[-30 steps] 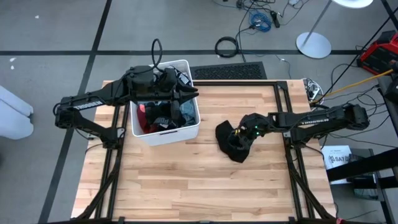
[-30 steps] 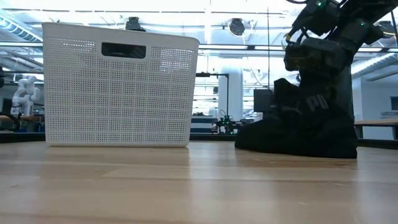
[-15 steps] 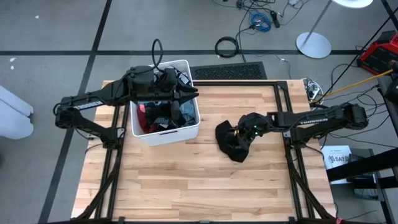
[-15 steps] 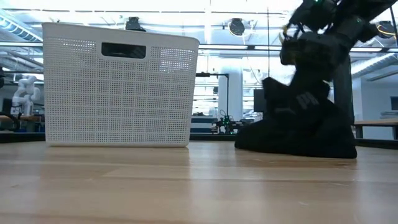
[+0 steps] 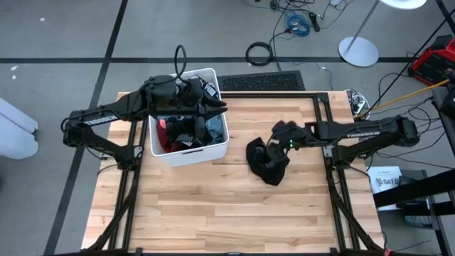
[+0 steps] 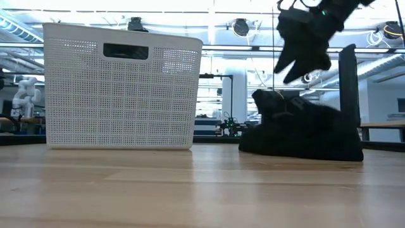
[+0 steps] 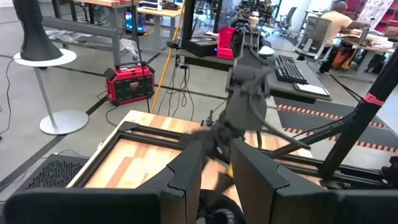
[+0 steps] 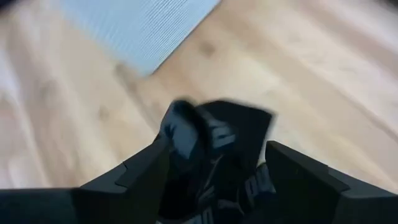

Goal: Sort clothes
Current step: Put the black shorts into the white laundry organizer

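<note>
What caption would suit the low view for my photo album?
Right gripper, open, hangs above a black garment heaped on the wooden table, beside a white bin.

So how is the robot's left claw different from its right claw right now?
The left claw sits over the white bin full of clothes, while the right claw hangs above the black garment lying on the table. The right claw is open and holds nothing; the left claw's fingers stand only a little apart. Both are dark, two-fingered claws on dark arms.
</note>
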